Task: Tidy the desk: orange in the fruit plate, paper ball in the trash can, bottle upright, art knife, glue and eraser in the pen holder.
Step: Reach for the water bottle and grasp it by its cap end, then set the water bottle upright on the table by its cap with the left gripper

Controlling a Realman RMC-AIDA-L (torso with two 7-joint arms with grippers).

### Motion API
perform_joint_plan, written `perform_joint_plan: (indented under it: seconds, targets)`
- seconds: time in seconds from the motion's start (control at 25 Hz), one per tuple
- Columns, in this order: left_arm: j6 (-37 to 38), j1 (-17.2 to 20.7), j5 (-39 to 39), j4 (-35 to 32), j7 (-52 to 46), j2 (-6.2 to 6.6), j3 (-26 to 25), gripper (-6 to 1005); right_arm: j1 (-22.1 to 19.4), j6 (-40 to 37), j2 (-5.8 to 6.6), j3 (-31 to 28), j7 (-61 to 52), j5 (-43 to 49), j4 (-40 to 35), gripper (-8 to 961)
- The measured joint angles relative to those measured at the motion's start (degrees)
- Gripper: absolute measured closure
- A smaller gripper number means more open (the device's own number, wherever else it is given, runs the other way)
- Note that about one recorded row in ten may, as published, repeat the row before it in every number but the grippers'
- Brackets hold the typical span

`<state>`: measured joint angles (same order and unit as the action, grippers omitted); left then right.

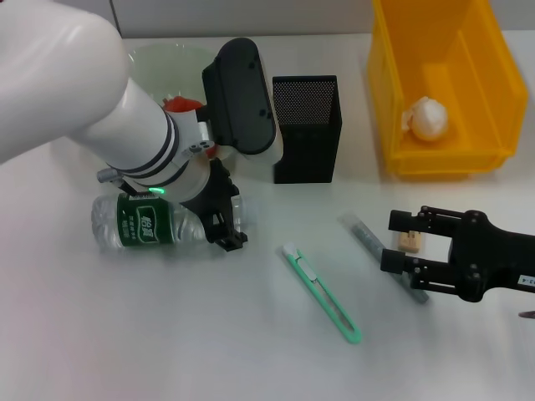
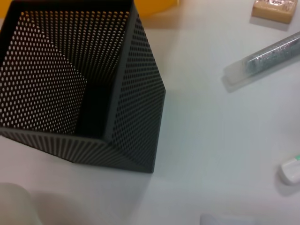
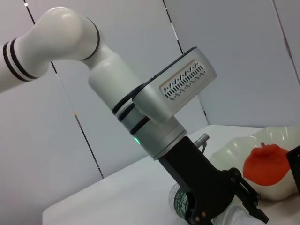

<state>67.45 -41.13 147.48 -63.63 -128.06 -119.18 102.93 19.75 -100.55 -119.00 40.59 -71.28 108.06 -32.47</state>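
Observation:
A clear bottle (image 1: 138, 221) with a green label lies on its side at the left; it also shows in the right wrist view (image 3: 180, 202). My left gripper (image 1: 222, 219) is open around its neck end. The orange (image 1: 180, 104) sits in the pale fruit plate (image 1: 159, 63), also in the right wrist view (image 3: 265, 164). The paper ball (image 1: 428, 118) lies in the yellow trash can (image 1: 493, 83). My right gripper (image 1: 401, 242) is open, its fingers pointing sideways, well above the tan eraser (image 1: 410, 242). The grey glue stick (image 1: 368, 238) lies beside it. The green art knife (image 1: 322, 292) lies mid-table.
The black mesh pen holder (image 1: 307, 129) stands upright between the plate and the trash can, looking empty in the left wrist view (image 2: 89, 89). The left arm's bulk covers much of the plate.

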Motion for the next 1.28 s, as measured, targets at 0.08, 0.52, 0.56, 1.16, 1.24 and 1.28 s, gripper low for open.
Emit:
perform_joint_plan:
  seconds: [0.08,0.52,0.56,1.16,1.24,1.28]
  targets:
    - [-0.2,0.2,0.1,0.0,0.5,0.00,0.8,355,0.1,0.0,0.00,0.0,0.0,0.0,0.0,276]
    - [-3.2,1.2,3.1,-1.0,-1.5,-0.02,4.4,447,0.0,0.0,0.01,-0.2,0.0,0.0,1.0,276]
    - [-3.3,1.5,3.3,-1.3,-1.7,-0.01,4.3,470,0.0,0.0,0.01,-0.2,0.0,0.0,1.0,276]
    - [-3.2,11.6,2.2,-18.3,-1.9,0.21,3.0,545,0.1,0.0,0.04,-0.2,0.0,-0.2,1.1,275]
    - [-3.5,13.6,0.6,-21.0,-1.6,0.30,2.0,544,0.1,0.0,0.03,-0.2,0.0,-0.2,1.1,275]
    - [-3.5,13.6,0.6,-21.0,-1.6,0.30,2.0,544,0.2,0.0,0.02,-0.2,0.0,-0.2,1.1,275]
